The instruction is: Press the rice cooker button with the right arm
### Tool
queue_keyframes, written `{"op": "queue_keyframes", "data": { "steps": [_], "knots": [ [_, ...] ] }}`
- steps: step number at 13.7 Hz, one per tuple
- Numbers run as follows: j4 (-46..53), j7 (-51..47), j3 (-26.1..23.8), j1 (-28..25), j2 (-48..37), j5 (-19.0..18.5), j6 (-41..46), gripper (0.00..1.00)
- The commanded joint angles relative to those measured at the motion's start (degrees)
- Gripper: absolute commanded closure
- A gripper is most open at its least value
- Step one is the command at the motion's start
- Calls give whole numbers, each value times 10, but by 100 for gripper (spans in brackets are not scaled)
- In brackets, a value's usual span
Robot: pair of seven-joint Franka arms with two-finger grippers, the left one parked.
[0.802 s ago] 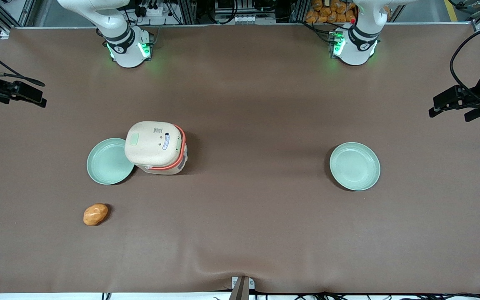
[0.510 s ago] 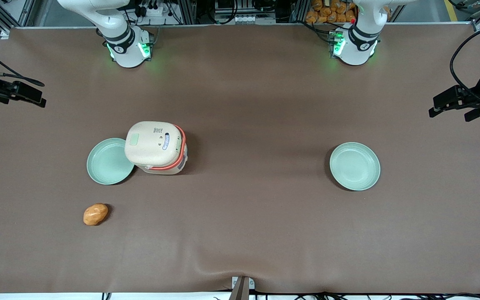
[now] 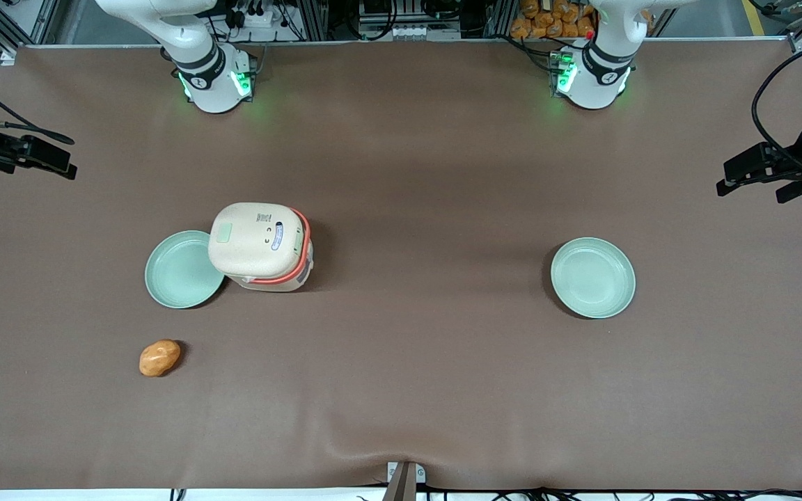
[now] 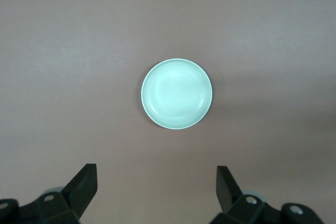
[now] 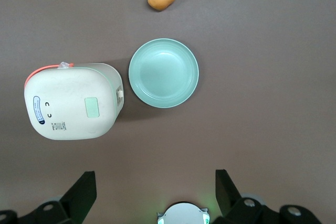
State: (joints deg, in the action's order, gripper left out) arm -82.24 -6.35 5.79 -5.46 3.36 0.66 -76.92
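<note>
While the lid's blue-white oval label (image 5: 37, 110) and small dark print (image 5: 57, 125) are too small to read, the rice cooker (image 3: 261, 246) sits closed on the brown table mat (image 3: 415, 362), close beside a green plate (image 3: 182, 270). Button (image 5: 92, 107) is untouched; gripper (image 5: 156, 192) hangs high above, well apart, fingers spread wide. Potato (image 3: 159, 358) lies nearer the front camera; second plate (image 3: 592, 277) toward the parked arm's end.

I see the cream rice cooker (image 3: 262, 245) upright on the worktop, lid closed. Its pale green button (image 3: 223, 233) sits untouched on the lid. My gripper (image 5: 155, 192) hangs high above, jaws wide apart.
</note>
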Motion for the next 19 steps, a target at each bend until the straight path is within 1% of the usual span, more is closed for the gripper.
{"op": "queue_keyframes", "data": {
  "steps": [1,4,6,7,12,14,16,17,19],
  "knots": [
    [2,11,-5,7,-2,-7,3,0],
    [2,12,-7,3,-3,-6,4,0],
    [3,10,-9,0,-1,7,2,0],
    [3,9,-10,-6,-1,7,3,0],
    [-6,-3,-10,-63,8,6,-4,0],
    [-23,-4,-10,-82,16,7,-32,0],
    [-56,-4,-10,-95,19,7,-57,33],
    [-71,-4,-10,-99,25,7,-64,45],
    [-97,-4,-10,-101,37,7,-85,61]
  ]
}}
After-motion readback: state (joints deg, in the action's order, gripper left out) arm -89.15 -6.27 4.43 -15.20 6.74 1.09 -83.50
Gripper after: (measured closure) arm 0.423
